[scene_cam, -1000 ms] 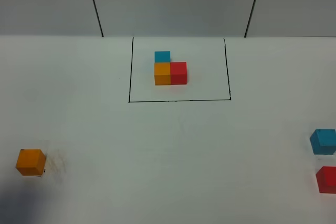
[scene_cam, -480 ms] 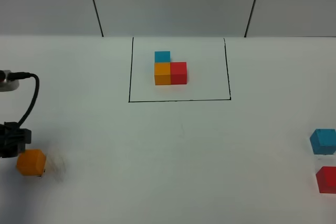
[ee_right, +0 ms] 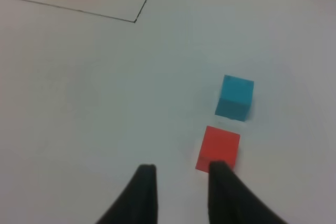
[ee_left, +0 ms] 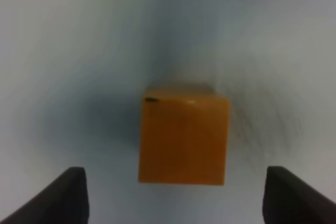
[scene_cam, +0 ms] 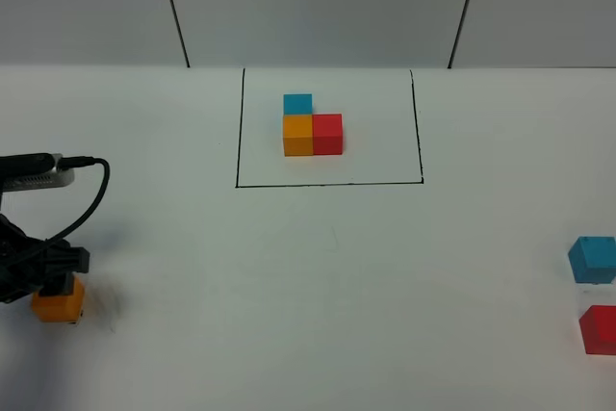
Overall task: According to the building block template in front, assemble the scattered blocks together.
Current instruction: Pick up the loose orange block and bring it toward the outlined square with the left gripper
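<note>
Orange block (scene_cam: 58,303) sits flat on the white table (scene_cam: 318,276) at the near-left edge of the exterior high view, well apart from everything else. Left gripper (scene_cam: 40,274) hangs directly over it and hides part of its top; a black cable (scene_cam: 82,204) loops up from the wrist. Left wrist view: both dark fingertips (ee_left: 65,195) stand wide apart, one on each side of the block, with bare table between each tip and the block's faces, so no contact. This view is soft with blur, and faint grey scuff marks show on the table beside the block. Template (scene_cam: 311,124) stands inside the black rectangle (scene_cam: 327,183) at the far centre: an orange cube and a red cube touching side by side in front, a blue cube touching the back of the orange one. Loose blue block (scene_cam: 593,259) and loose red block (scene_cam: 599,327) lie at the right edge, near each other but not touching, blue farther back. Right gripper (ee_right: 181,190) appears only in its own wrist view, its fingers held a modest gap apart with nothing between them; one fingertip overlaps the near edge of the loose red block in that view, contact cannot be judged
</note>
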Available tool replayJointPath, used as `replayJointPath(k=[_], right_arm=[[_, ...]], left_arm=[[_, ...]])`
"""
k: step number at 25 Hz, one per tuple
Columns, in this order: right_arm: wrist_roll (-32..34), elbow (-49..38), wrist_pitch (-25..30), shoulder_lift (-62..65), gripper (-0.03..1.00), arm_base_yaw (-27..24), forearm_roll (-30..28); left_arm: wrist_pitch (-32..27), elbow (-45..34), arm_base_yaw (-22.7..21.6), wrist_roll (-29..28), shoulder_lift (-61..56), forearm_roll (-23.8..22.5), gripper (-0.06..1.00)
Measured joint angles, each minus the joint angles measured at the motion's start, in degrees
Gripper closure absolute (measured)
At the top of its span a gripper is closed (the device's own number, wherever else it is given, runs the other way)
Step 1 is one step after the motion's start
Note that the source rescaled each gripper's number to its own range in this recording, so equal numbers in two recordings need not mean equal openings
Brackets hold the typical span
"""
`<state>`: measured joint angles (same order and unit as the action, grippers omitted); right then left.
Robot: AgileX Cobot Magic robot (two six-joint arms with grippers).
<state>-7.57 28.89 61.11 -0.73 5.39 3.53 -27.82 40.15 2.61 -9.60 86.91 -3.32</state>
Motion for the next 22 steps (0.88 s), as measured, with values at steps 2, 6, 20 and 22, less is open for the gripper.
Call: replayJointPath(k=[2,6,20,22], right_arm=[[0.00,0.00,0.00,0.00,0.97,0.00,0.00],[0.00,0.00,0.00,0.00,0.97,0.00,0.00],[0.00,0.00,0.00,0.00,0.97,0.00,0.00],[0.00,0.00,0.00,0.00,0.97,0.00,0.00]], left_arm=[[1.05,0.00,0.00,0.00,1.21,0.00,0.45],[3.38,0.00,0.00,0.00,3.78,0.00,0.45],[8.50,0.01,0.00,0.00,9.69,0.00,0.46],[8.51,0.01,0.00,0.00,9.74,0.00,0.54]])
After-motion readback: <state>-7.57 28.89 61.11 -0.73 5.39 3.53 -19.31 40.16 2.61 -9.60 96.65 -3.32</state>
